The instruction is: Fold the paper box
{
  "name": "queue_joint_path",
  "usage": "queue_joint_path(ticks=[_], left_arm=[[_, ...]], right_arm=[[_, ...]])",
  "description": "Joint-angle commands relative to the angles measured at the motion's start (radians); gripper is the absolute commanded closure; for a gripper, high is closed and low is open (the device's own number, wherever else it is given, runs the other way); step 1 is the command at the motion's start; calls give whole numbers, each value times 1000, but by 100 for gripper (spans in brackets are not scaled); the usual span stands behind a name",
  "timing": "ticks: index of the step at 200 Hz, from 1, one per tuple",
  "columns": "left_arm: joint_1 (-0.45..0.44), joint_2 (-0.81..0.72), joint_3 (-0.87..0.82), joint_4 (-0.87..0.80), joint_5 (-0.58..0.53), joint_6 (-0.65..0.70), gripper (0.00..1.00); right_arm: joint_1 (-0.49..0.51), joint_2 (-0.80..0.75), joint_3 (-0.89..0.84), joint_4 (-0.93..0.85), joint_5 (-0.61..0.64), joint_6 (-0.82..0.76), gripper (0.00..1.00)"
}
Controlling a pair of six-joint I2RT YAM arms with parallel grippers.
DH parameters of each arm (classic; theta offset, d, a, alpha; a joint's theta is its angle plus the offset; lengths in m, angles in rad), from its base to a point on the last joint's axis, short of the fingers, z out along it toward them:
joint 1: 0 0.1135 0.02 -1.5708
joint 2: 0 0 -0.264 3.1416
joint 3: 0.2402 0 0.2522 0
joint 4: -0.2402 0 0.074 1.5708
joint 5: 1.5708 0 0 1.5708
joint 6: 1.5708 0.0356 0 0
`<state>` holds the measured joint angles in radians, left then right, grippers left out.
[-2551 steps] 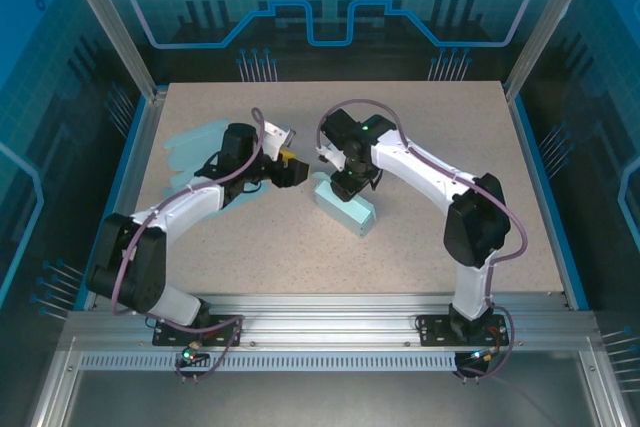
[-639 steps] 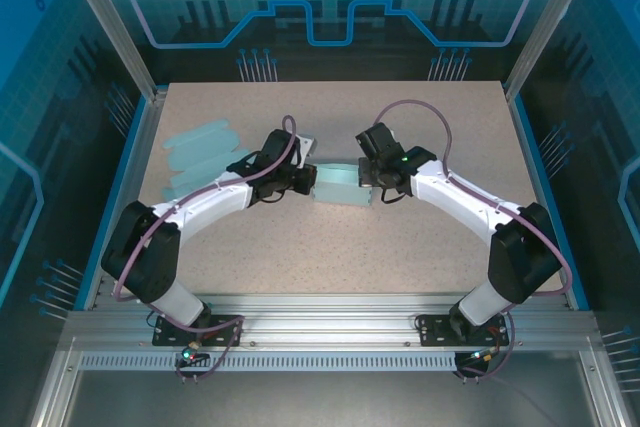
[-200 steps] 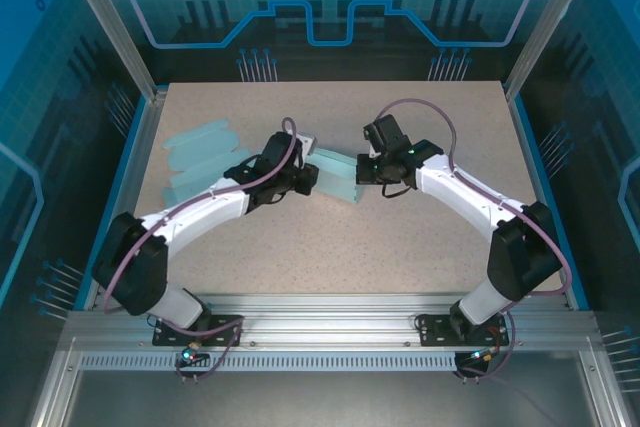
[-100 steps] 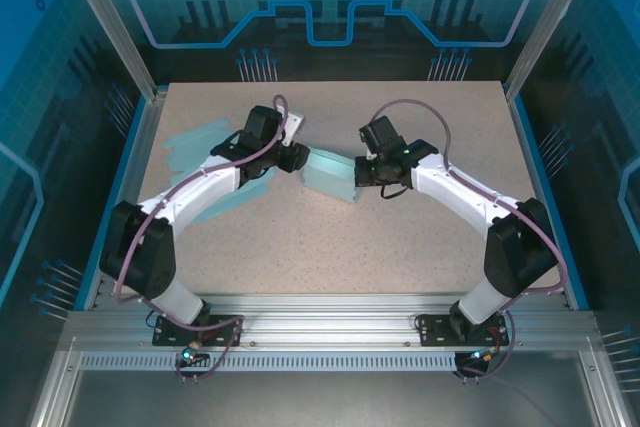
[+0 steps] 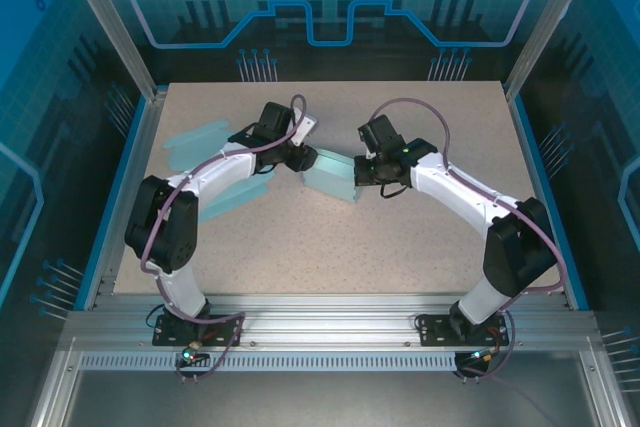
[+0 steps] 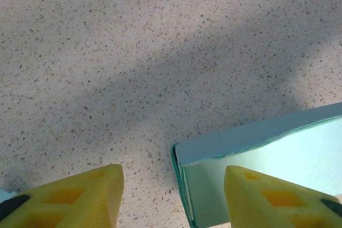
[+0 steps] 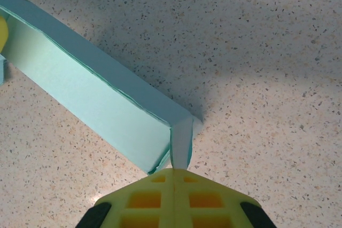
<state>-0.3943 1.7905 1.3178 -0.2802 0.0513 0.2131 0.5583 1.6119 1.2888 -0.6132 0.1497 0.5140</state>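
From above: places the paper box [image 5: 330, 175] on the table [image 5: 420, 277], a little back of centre, flanked by the left hand [image 5: 303, 159] at its left end and the right hand [image 5: 358, 175] at its right end. Puts a pile of flat blanks [image 5: 195, 142] well apart at the far left, partly under the left arm.

Through the left wrist: shows yellow fingers [image 6: 75, 198] standing apart, clamped on nothing, with the box's near corner poking up between them, just beside the right-hand one (touching or not, cannot tell). Reveals layered paper edges at that corner, not yet pressed flush.

Through the right wrist: shows the pads pressed together, pinching the thin end flap at the box's corner, the long body running away up and to the left across the table.

Reads, as a judgement, as closing the left end with the right end anchored. To do it well: hold the right pinch firm without tugging, minding the thin card, quick to crease. Bring the left hand square to the end panel, straddle the loose layers evenly, and close gently, seating the flap along its crease rather than buckling it. Avoid pushing lengthwise, for fear of sliding or bowing the box.
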Motion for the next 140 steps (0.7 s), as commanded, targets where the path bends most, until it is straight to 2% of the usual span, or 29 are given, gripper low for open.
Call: queue_joint_path(ticks=[1, 33, 111, 140], left_arm=[[5, 33, 19, -15, 35, 16, 50], [-1, 50, -10, 10, 45, 1, 55], [-14, 58, -51, 45, 18, -21, 65], [-30, 58, -65, 57, 3, -18, 66]], right_arm=[[12, 17, 38, -15, 10, -15, 100], [10, 28, 54, -14, 6, 7, 100], [9, 49, 48, 81, -92, 88, 100], [11, 56, 55, 95, -104, 96, 100]])
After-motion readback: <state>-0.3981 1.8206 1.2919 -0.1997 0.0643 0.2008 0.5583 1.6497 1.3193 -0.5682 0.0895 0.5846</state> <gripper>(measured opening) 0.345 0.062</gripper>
